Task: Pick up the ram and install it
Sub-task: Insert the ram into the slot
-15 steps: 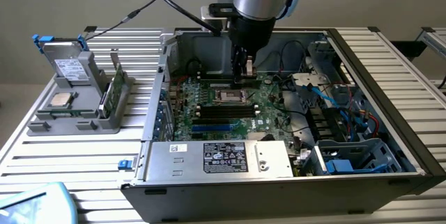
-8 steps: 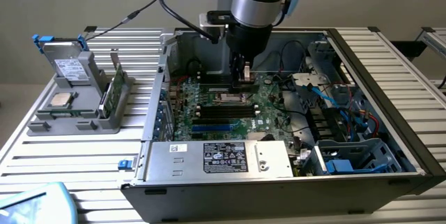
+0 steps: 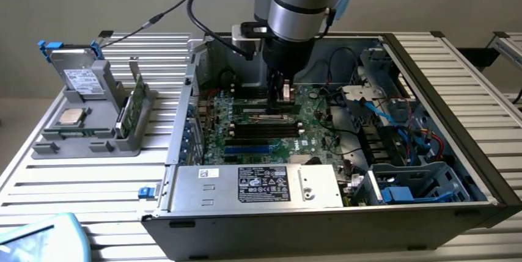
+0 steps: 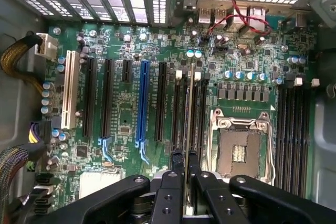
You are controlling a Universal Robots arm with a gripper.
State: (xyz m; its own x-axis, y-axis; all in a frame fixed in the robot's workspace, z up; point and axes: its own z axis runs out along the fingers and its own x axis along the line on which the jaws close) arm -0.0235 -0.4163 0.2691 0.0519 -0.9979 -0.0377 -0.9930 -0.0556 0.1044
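- Gripping the ram [image 4: 188, 108] edge-on, the end effector [image 4: 185, 163] has its two black fingers [image 4: 170, 192] drawn in narrow, one on each flat face of the stick.
- From the wrist view the ram shows as a thin pale line running straight out from between the fingers and away over the motherboard [image 4: 126, 114].
- That line lies along the group of black memory slots [image 4: 176, 108] just beside the open CPU socket [image 4: 241, 148], parallel to them and among them.
- I cannot tell whether the ram's lower edge touches a slot or hangs just above it.
- A second group of black slots [image 4: 291, 129] sits on the socket's far side, well apart from the ram.
- A blue slot [image 4: 142, 103] and a white slot [image 4: 68, 90] lie further off on the board, on the side away from the socket.
- In the exterior view the arm [image 3: 297, 5] stands upright over the open case [image 3: 326, 219], with the end effector lowered inside it, close over the green board near the case's back wall.
- A silver power supply [image 3: 261, 185] with a black label fills the case's near edge.
- On the desk [image 3: 82, 182] to the exterior view's left, a grey holder [image 3: 106, 143] carries a square silver chip [image 3: 72, 115] and an upright green card [image 3: 134, 100], well apart from the end effector.
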